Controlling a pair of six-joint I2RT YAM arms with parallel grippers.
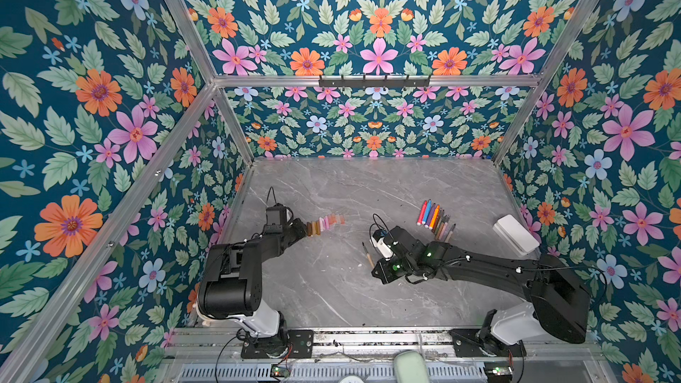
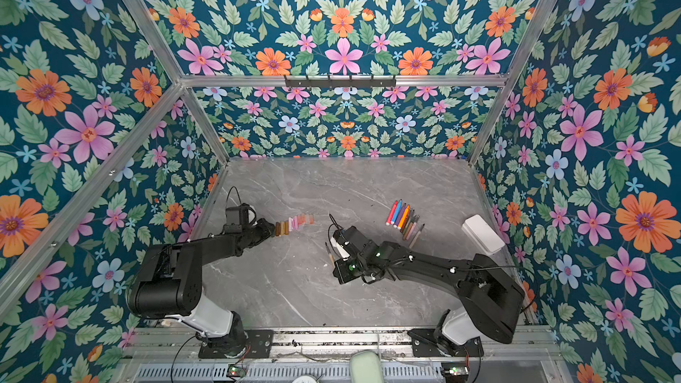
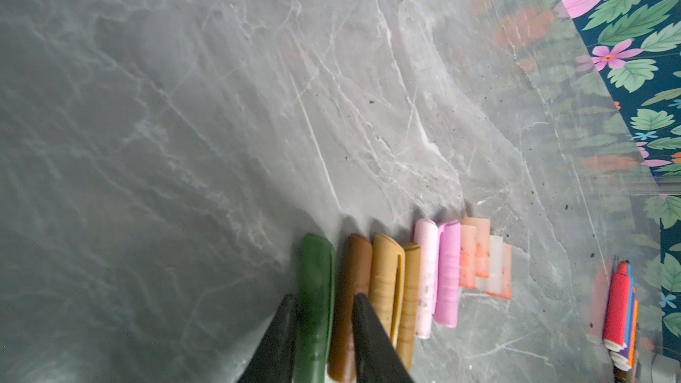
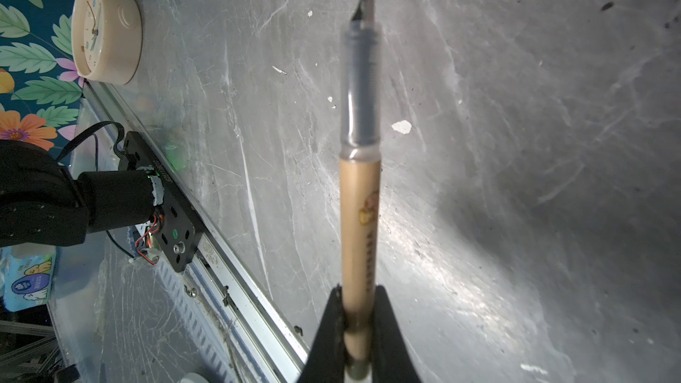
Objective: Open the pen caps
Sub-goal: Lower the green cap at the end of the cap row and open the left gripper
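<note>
Right end effector [image 4: 358, 291] clamps pen [image 4: 359, 215] — nib pointing straight outward.

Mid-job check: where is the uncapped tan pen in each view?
In a top view: tan pen, mid-table, just left of the right arm.
In a top view: same place.
Left wrist: not in it.
Right wrist: mid-picture, clamped in right gripper.
Shared landmark: grey marble table.

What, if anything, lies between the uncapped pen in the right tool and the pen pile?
The right tool and its arm. The right tool is shut on the uncapped pen, and in both top views that tool and its arm separate it from the pen pile.
</note>
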